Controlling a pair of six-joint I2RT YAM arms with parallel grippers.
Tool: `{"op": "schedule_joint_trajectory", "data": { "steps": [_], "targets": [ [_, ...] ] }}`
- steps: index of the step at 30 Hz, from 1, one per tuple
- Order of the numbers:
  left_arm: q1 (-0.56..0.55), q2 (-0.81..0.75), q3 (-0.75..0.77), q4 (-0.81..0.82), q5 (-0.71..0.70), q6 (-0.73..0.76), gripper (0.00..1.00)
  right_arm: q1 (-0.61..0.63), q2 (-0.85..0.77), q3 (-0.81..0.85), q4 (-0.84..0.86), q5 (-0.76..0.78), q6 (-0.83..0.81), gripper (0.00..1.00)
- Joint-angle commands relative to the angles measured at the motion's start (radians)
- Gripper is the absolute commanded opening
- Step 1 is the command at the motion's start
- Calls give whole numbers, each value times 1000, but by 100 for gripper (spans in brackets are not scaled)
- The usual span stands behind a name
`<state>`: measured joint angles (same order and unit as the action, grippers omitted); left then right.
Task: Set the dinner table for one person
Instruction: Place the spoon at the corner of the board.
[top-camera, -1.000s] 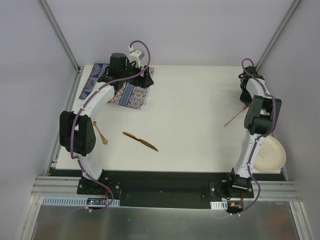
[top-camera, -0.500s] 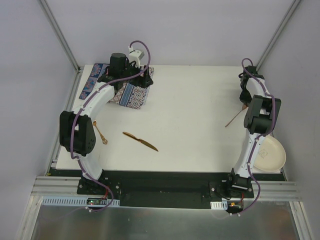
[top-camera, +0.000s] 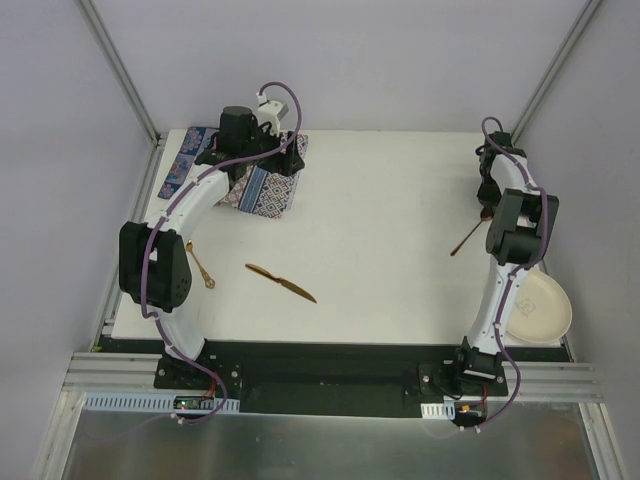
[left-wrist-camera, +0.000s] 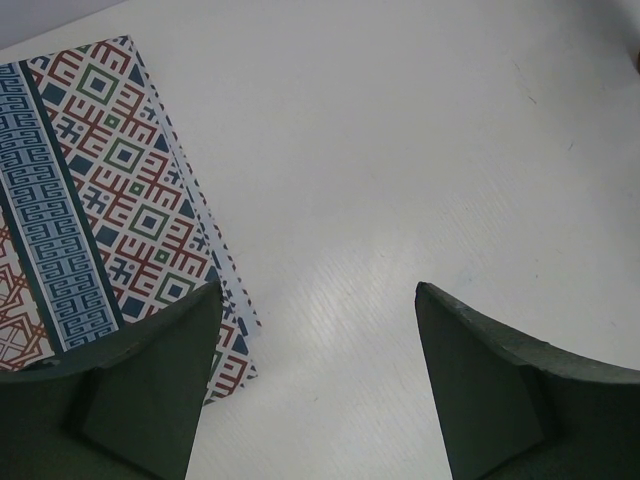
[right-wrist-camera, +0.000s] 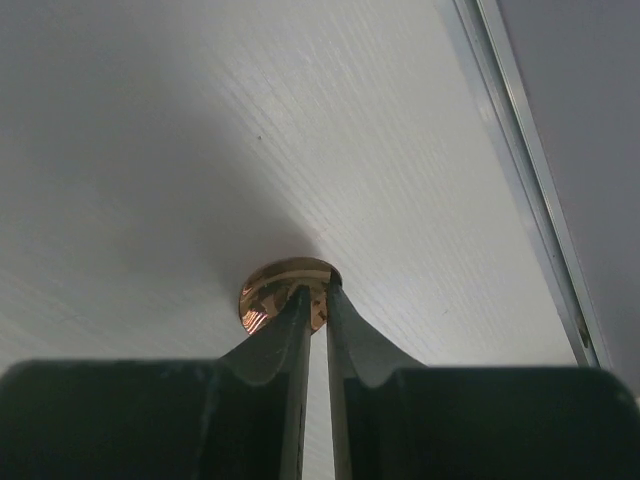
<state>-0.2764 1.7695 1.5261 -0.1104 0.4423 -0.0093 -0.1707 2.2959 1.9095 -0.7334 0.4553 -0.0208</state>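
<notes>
The white dinner table (top-camera: 380, 220) carries a blue-and-red patterned placemat (top-camera: 262, 185) at its far left. My left gripper (top-camera: 290, 160) hovers open over the mat's right edge (left-wrist-camera: 100, 180), empty, its left finger (left-wrist-camera: 150, 390) above the mat's corner. At the far right lies a gold spoon (top-camera: 466, 238), handle pointing near-left. My right gripper (top-camera: 488, 205) is down on the spoon's bowl (right-wrist-camera: 265, 290). Its jaws stand a narrow slit apart, with table showing through, and the tips (right-wrist-camera: 318, 290) rest at the bowl.
A gold knife (top-camera: 281, 283) lies near the front centre. A second gold utensil (top-camera: 198, 265) sits beside the left arm. A cream plate (top-camera: 540, 308) rests at the near right corner, partly behind the right arm. An aluminium rail (right-wrist-camera: 520, 150) runs along the right edge.
The right gripper's jaws have parted slightly at the spoon's bowl and the right arm has shifted a little. The left arm has not moved.
</notes>
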Motion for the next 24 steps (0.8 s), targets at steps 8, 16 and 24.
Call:
{"op": "schedule_joint_trajectory", "data": {
  "steps": [8, 16, 24],
  "targets": [
    [-10, -21, -11, 17, 1, 20, 77, -1, -101, -29, -55, -49, 10, 20],
    [-10, -48, -35, 17, -2, 26, 77, 37, -275, -210, -11, -73, 16, 29],
    [-10, -62, -47, 18, -4, 34, 77, 100, -334, -372, 29, -73, 91, 29]
  ]
}}
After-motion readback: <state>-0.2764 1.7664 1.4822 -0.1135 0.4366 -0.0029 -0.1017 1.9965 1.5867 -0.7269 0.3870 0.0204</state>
